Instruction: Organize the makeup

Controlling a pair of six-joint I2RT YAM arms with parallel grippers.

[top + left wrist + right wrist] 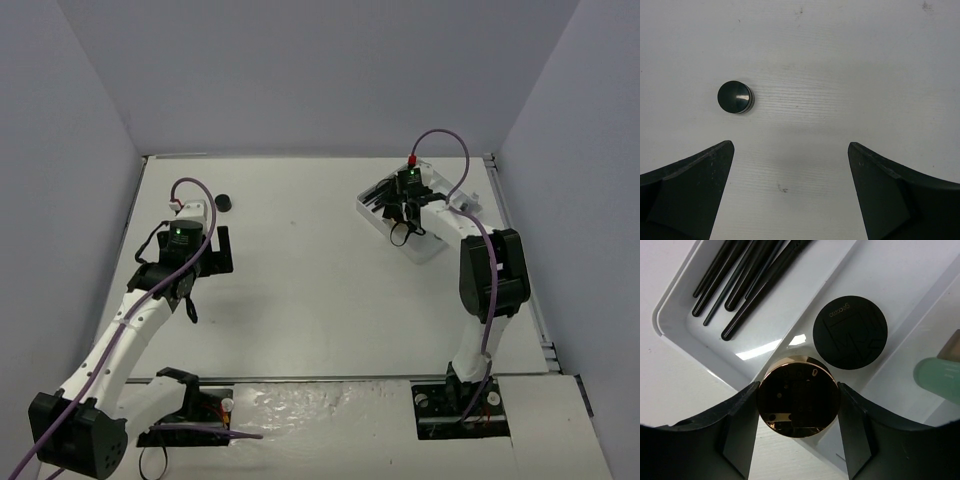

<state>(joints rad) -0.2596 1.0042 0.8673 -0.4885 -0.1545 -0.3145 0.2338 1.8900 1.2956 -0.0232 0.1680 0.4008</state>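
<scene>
My right gripper (799,397) is shut on a tan round jar (798,396) with a glossy dark lid, held over the near rim of the white divided tray (675,327). In the tray lie several thin black brushes (747,275), a black round pot (850,332) and a green bottle (937,380). The right gripper (405,212) is over the tray (428,250) at the back right. My left gripper (791,160) is open and empty above bare table, and a small black round pot (736,97) stands apart, beyond its left finger. That pot (223,202) lies at the back left.
The workspace is a white table (310,290) closed in by grey walls on three sides. The arm bases and cables stand at the near edge. A small dark scuff (782,189) marks the table between the left fingers.
</scene>
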